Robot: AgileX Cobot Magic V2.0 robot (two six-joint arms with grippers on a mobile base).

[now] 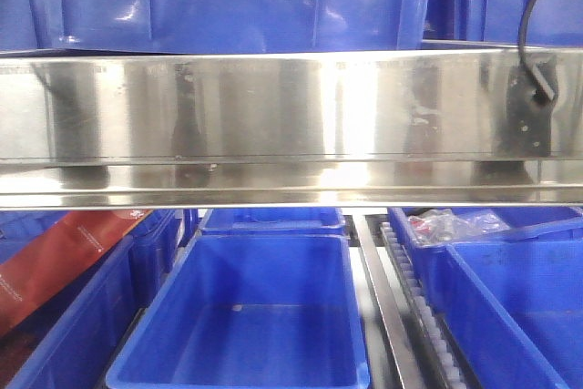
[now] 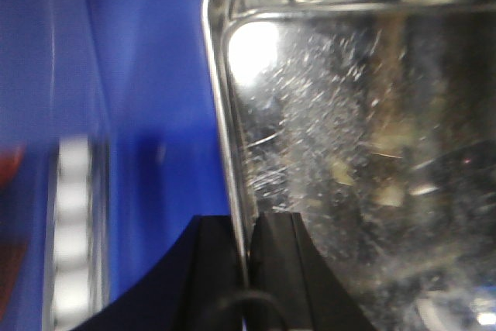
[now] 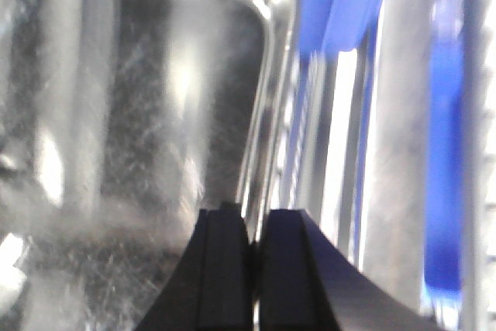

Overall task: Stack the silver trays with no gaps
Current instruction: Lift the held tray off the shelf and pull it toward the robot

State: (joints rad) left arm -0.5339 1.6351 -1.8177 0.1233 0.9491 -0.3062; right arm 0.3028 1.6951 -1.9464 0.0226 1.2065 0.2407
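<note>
The left end effector (image 2: 248,226) shows as two black fingers (image 2: 213,269) rising from the bottom edge of its wrist view. They are drawn almost together, with only a thin slit between them, and pinch the left rim of a tray (image 2: 349,153). The right end effector (image 3: 253,222) stands likewise, its two black fingers (image 3: 291,269) narrowly parted and clamped across a tray's (image 3: 116,114) right rim. On each, one finger sits inside the rim and the other outside.

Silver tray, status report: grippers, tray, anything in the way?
Left gripper shut on silver tray rim. Right gripper shut on a tray rim too. Steel band fills front view; tray unseen there.
</note>
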